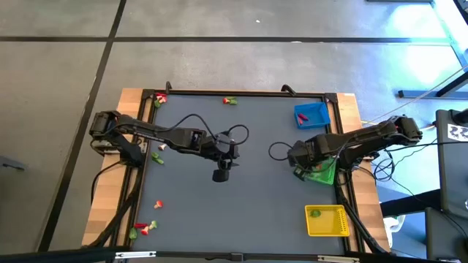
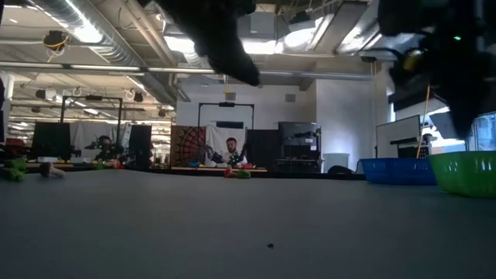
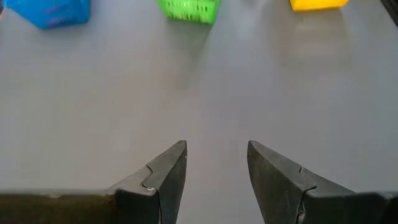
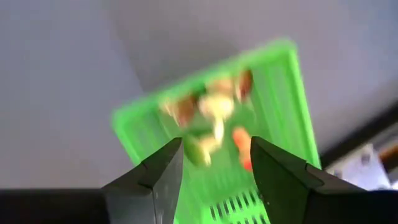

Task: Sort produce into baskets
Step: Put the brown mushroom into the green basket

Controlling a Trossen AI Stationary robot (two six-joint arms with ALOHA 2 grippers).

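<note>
Dark fingers of our right tool (image 4: 214,165) stand apart and hold nothing, just above the green basket (image 4: 273,112), which carries several brownish, whitish and orange produce pieces. From above, that basket (image 1: 322,174) sits at centre right of the desk (image 1: 241,197), the blue basket (image 1: 311,115) higher up with a red piece inside, the yellow basket (image 1: 327,220) at lower right holding one green piece. Our left tool (image 3: 214,171) gapes empty mid-frame. Loose produce (image 1: 143,228) lies along the left edge.
</note>
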